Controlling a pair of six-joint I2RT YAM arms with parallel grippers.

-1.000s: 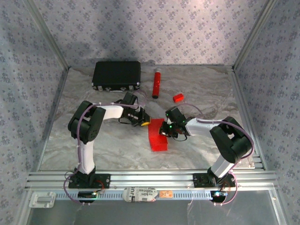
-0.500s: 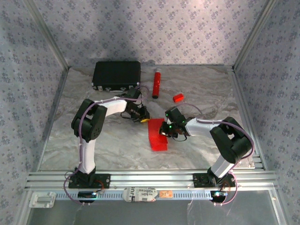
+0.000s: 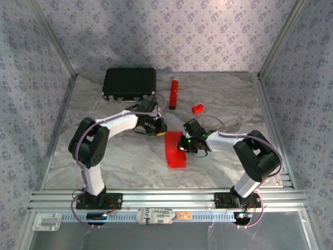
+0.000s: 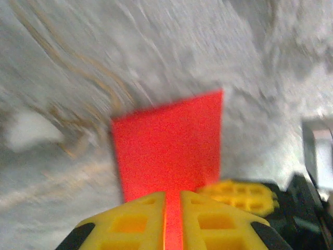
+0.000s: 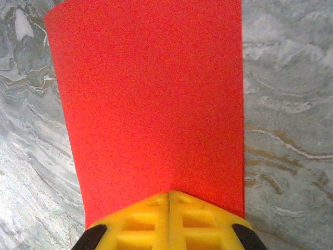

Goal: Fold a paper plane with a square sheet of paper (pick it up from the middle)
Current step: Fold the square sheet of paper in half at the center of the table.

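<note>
Paper: the thin bright red paper sheet (image 3: 175,152) is seen as an oblong on the grey marbled tabletop (image 3: 125,156), between the arms.
Risk: the sheet could be torn or creased askew if it is pulled unevenly from both ends; it could also slip from so thin a pinch.
Right gripper (image 5: 169,197): held low, reached inward, clamped shut on the sheet's edge.
Left gripper (image 4: 173,200): stretched forward to the far corner; red shows between its parted fingers, but is not gripped.

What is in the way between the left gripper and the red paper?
Nothing I can see. The red paper sits right in front of the left gripper, and the right gripper pinches its edge.
</note>
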